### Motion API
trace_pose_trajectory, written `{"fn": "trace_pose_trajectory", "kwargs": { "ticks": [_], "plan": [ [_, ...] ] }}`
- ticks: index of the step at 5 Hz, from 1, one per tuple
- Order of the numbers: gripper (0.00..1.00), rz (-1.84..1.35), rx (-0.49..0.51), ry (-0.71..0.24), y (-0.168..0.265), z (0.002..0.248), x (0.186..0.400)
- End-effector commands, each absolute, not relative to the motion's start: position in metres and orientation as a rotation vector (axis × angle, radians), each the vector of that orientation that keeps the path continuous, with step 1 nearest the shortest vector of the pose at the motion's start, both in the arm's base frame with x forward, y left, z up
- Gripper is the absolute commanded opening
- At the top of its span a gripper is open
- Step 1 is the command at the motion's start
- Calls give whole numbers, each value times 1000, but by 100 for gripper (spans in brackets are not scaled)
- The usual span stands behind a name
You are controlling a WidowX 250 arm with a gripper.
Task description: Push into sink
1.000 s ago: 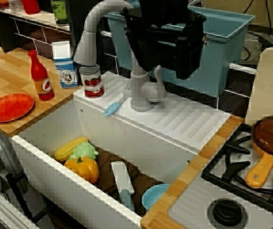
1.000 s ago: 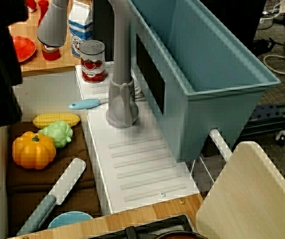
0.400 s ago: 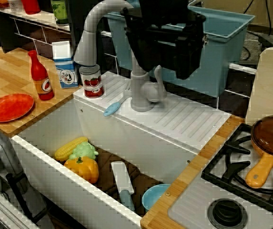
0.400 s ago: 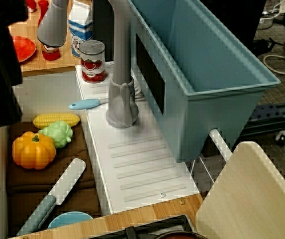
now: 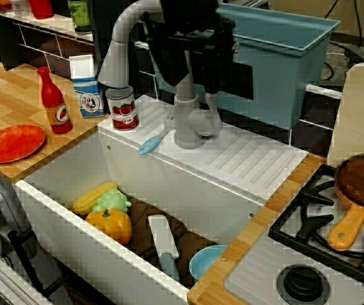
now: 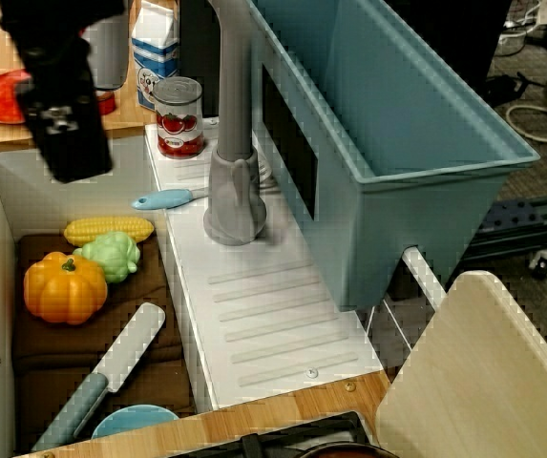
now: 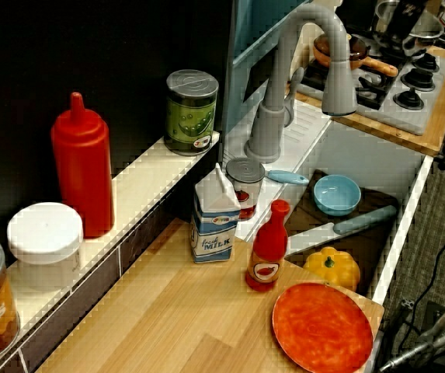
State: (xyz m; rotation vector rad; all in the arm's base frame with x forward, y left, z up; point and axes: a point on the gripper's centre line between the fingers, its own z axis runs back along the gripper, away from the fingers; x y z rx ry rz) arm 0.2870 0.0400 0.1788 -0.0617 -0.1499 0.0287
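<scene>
The sink (image 5: pixel 169 185) is a deep white basin with a brown mat; it also shows in the side view (image 6: pixel 6 205) and the counter view (image 7: pixel 408 210). A blue spoon (image 5: pixel 151 144) (image 6: pixel 163 198) lies at the ledge's edge by the grey faucet (image 5: pixel 188 124). A tomato can (image 5: pixel 122 108) (image 6: pixel 178 116) stands on the ledge. My black gripper (image 5: pixel 194 70) (image 6: pixel 63 143) hangs high over the sink's front right part, well in front of the can and spoon. Its jaws are not discernible. It touches nothing.
In the sink lie corn (image 5: pixel 94 197), a green vegetable (image 5: pixel 112 202), a pumpkin (image 5: pixel 110 224), a knife (image 5: pixel 162 244) and a blue bowl (image 5: pixel 207 260). A blue-teal tub (image 5: pixel 283 57) stands behind the drainboard. Milk carton (image 5: pixel 86 86), red bottle (image 5: pixel 54 101) and red plate (image 5: pixel 13 142) are left; a stove with pan (image 5: pixel 359 190) is right.
My arm has moved left, high over the front of the sink. Nothing else has moved.
</scene>
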Motion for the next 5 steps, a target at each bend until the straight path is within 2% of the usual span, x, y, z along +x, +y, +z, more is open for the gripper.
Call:
{"fn": "trace_pose_trajectory", "kwargs": {
  "ticks": [1,2,5],
  "plan": [
    [100,-6,-73,-117,54,139,275],
    [100,-16,-60,-110,34,126,267],
    [100,-19,-49,-87,23,112,285]
  ]
}}
